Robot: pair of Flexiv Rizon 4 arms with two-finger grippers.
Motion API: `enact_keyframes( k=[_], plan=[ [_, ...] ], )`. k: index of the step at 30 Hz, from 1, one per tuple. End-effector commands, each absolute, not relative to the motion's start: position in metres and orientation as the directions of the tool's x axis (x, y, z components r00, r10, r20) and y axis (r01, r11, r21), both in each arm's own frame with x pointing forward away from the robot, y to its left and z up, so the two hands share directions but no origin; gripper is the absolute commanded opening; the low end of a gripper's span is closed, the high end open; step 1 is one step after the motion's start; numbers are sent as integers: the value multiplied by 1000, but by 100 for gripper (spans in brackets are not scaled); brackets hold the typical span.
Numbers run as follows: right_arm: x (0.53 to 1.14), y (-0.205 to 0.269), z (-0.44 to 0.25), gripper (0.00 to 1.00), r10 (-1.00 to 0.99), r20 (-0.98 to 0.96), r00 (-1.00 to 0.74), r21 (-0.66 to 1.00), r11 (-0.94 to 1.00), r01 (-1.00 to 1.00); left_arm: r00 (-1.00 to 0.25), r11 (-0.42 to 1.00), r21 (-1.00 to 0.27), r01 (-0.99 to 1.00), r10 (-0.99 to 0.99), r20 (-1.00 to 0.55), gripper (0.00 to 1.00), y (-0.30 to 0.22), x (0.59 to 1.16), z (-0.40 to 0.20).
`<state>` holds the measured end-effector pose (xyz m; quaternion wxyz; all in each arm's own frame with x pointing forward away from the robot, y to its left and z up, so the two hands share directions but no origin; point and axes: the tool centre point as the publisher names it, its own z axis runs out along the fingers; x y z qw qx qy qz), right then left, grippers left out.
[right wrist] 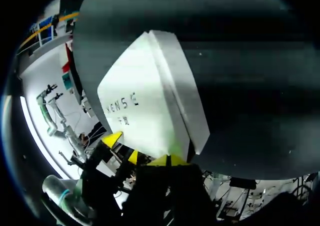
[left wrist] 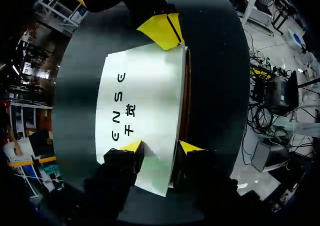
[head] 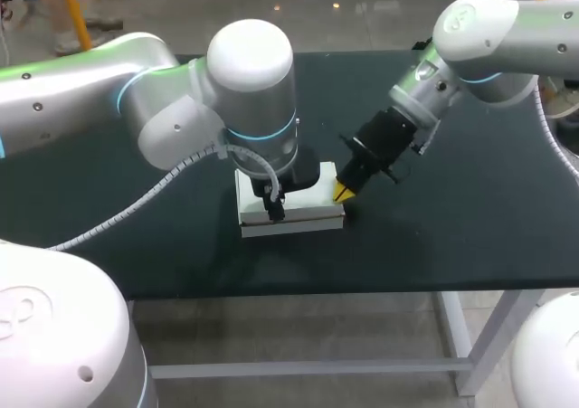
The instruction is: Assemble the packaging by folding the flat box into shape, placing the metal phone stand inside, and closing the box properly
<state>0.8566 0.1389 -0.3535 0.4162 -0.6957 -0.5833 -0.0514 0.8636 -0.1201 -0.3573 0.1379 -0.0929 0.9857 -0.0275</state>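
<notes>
The white printed box (head: pixel 312 214) lies folded into shape in the middle of the table, its lid down with a thin dark gap along the front edge (left wrist: pixel 186 100). My left gripper (head: pixel 274 212) points straight down at that edge. It stands open (left wrist: pixel 161 147): one fingertip (left wrist: pixel 132 146) is on the lid and the other is beside the front wall. My right gripper (head: pixel 344 191) is shut, its joined yellow tips (right wrist: pixel 167 160) against the right end of the box (right wrist: pixel 145 95). It shows in the left wrist view too (left wrist: pixel 162 30). The metal phone stand is not in sight.
The dark table (head: pixel 452 236) stretches around the box on all sides. Its front edge runs a short way in front of the box. My left arm's bulky wrist hides the back part of the box in the head view.
</notes>
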Motion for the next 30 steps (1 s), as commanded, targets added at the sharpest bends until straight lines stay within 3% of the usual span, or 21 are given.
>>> enact_keyframes(
  k=[1, 12, 16, 17, 21, 30],
  plan=[
    [860, 139, -358, 0, 770, 555, 314, -522, 30, 852, -944, 981, -77, -176, -190, -269, 46, -120, 861, -358],
    [860, 140, -355, 0, 770, 558, 308, -516, 31, 856, -941, 978, -135, -157, -190, -281, 62, -106, 846, -338],
    [860, 141, -355, 0, 772, 556, 307, -517, 32, 856, -946, 969, -202, -143, -194, -258, 45, -95, 844, -326],
    [860, 141, -356, 0, 772, 556, 307, -517, 32, 856, -947, 967, -212, -140, -194, -256, 45, -94, 844, -325],
    [860, 142, -356, 0, 774, 554, 306, -518, 33, 855, -947, 948, -261, -184, -242, -212, 0, -89, 851, -319],
    [860, 144, -356, 0, 779, 550, 303, -517, 32, 855, -957, 938, -272, -216, -258, -129, 0, -94, 872, -340]
  ],
)
